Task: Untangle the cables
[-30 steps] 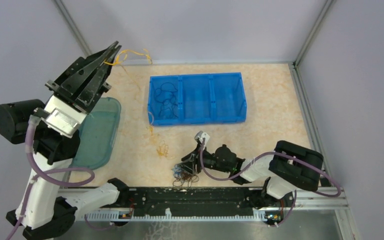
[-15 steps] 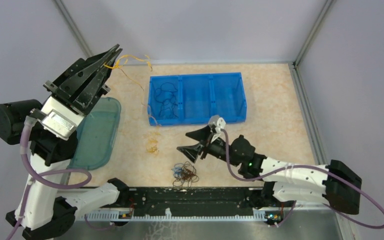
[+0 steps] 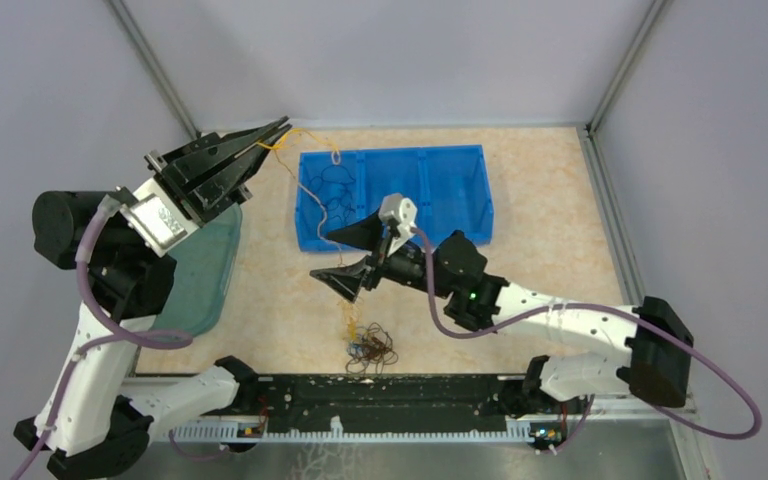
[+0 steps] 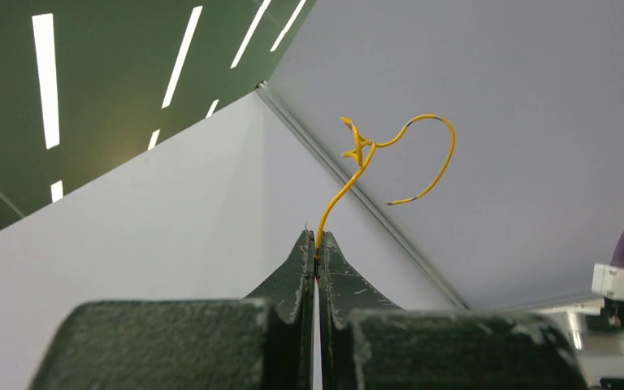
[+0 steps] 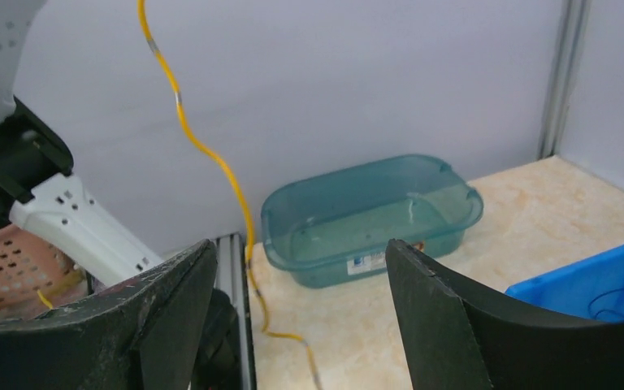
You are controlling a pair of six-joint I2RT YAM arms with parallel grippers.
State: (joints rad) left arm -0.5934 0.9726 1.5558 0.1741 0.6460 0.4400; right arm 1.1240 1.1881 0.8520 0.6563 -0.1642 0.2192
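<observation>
Cables [image 3: 370,347] lie in a dark-and-blue tangle at the near edge of the worktop [image 3: 550,200]; more dark loops [image 3: 335,190] sit in the left compartment of the blue bin [image 3: 390,152]. One yellow wire [image 4: 349,175] is pinched in the closed fingers of the left gripper [image 3: 282,126], held high and trailing down toward the tangle. Right gripper [image 3: 320,254] hovers beside that strand, fingers spread wide. Thin, light and springy, it will probably snag; best grasped low, above the tangle.

Left tool [image 3: 280,125] raised high, jaws pressed together, right tool [image 3: 322,255] reaching forward, jaws spread wide, pointing left
</observation>
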